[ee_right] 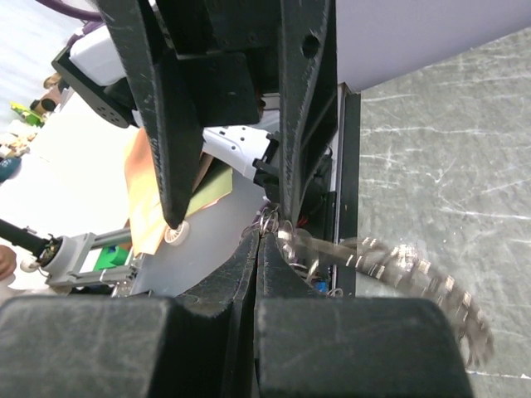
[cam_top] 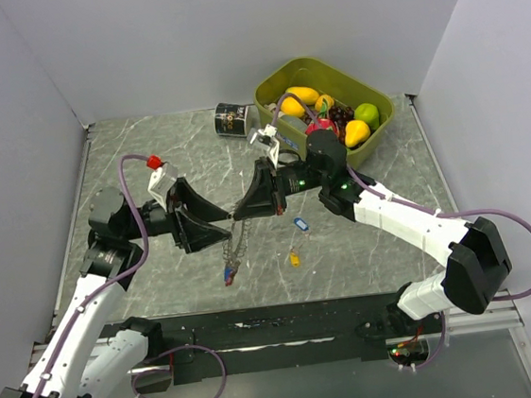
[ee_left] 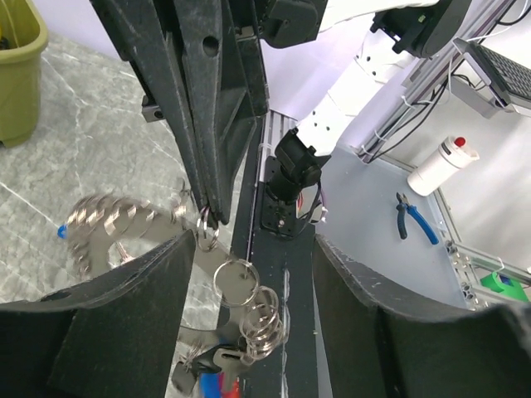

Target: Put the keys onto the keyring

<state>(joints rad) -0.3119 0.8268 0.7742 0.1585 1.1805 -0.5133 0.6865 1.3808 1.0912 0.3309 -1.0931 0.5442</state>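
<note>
Seemingly mid-threading: right fingers (ee_right: 241, 282) pinch the keyring (ee_right: 398, 265) aloft, left fingers (ee_left: 149, 282) open beside it. Next, I judge, pass the keyring to the left fingers

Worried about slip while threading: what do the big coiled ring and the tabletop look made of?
Large silvery coiled keyring: looks like polished metal, with bright glints along its loops. Grey veined tabletop: matte marble-look surface, stone or printed laminate; the pictures cannot settle which.

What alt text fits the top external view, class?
The shut right gripper holds the dangling keyring, the open left gripper facing it. A blue-tagged key and a yellow-tagged key lie on the table nearby.
</note>
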